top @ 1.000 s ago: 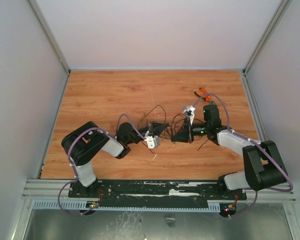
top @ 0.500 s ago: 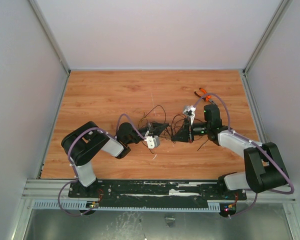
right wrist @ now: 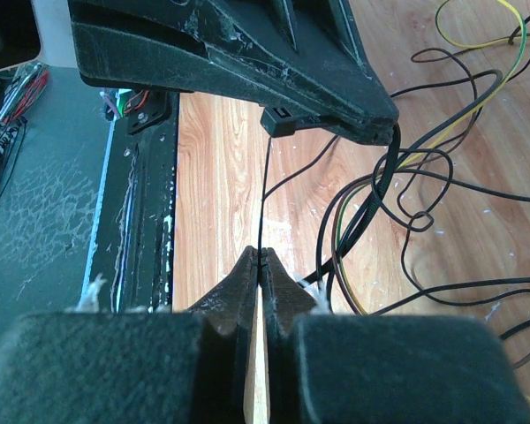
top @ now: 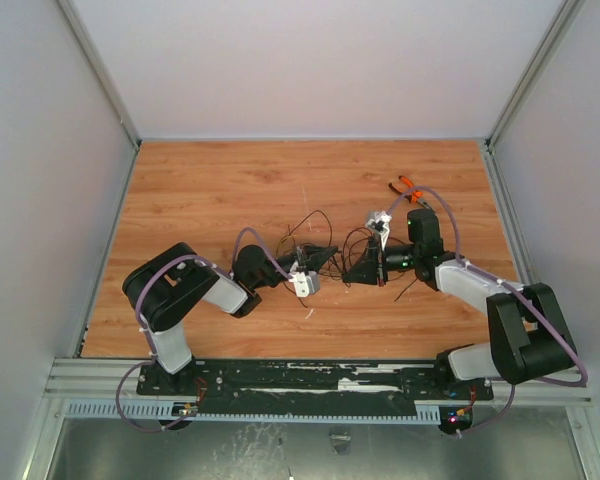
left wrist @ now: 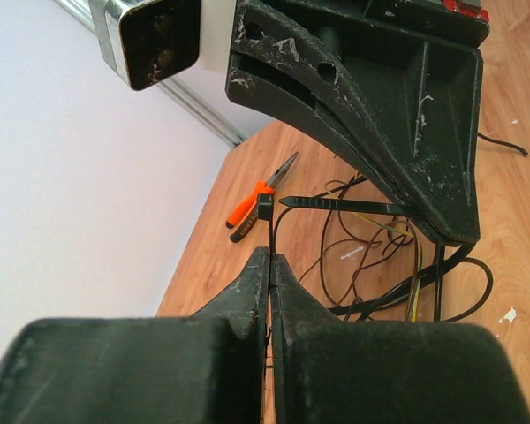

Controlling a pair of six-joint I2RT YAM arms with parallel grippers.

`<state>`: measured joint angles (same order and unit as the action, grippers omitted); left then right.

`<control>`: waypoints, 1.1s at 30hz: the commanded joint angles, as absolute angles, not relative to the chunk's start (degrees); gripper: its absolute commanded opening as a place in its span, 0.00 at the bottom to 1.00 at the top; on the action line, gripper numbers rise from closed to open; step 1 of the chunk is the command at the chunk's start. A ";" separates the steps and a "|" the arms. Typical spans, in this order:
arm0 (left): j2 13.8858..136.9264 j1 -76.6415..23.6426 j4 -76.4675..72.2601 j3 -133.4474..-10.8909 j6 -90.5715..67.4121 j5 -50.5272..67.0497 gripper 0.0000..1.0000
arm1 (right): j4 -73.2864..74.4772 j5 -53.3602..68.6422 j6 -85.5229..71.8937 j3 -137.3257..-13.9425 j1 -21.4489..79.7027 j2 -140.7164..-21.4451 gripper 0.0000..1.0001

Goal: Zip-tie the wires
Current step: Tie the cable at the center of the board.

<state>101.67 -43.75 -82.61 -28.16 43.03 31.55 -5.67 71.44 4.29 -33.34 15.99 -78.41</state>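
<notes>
A: Where is the tangle of thin dark wires [top: 325, 238]?
B: Middle of the brown wooden table [top: 210, 190]. The black left gripper [left wrist: 270, 261] and black right gripper [right wrist: 258, 256] each pinch the thin black zip tie [left wrist: 265, 209].

The right claw [right wrist: 260, 258], its jaws pressed together, pinches a thin black zip tie [right wrist: 264, 194] that rises to its small head just beneath the left claw [right wrist: 371, 110], while the wires [right wrist: 406, 177] loop across the wooden worktop [right wrist: 221, 203] at right.
</notes>
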 commanded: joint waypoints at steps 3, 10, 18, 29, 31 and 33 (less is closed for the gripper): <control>101.88 -44.30 -85.83 -27.96 42.89 31.03 0.00 | -6.37 72.38 4.13 -33.86 15.74 -79.26 0.00; 102.08 -44.38 -85.85 -27.95 42.89 31.09 0.00 | -7.36 72.33 3.34 -34.07 15.74 -79.06 0.00; 102.20 -44.38 -85.82 -27.95 42.98 31.10 0.00 | -7.83 72.51 2.81 -34.85 15.65 -79.69 0.00; 102.26 -44.65 -85.74 -27.86 43.22 31.11 0.00 | -8.22 73.08 2.41 -35.39 15.71 -79.83 0.00; 102.30 -44.65 -85.81 -27.95 43.24 31.07 0.00 | -7.90 73.21 2.67 -35.34 15.63 -79.68 0.00; 102.39 -44.65 -85.78 -27.95 43.15 31.03 0.00 | -7.43 73.22 3.01 -35.10 15.71 -79.46 0.00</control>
<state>101.67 -44.12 -82.65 -28.16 43.05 31.51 -6.94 71.85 2.92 -33.91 15.99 -79.50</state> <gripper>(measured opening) 0.014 0.005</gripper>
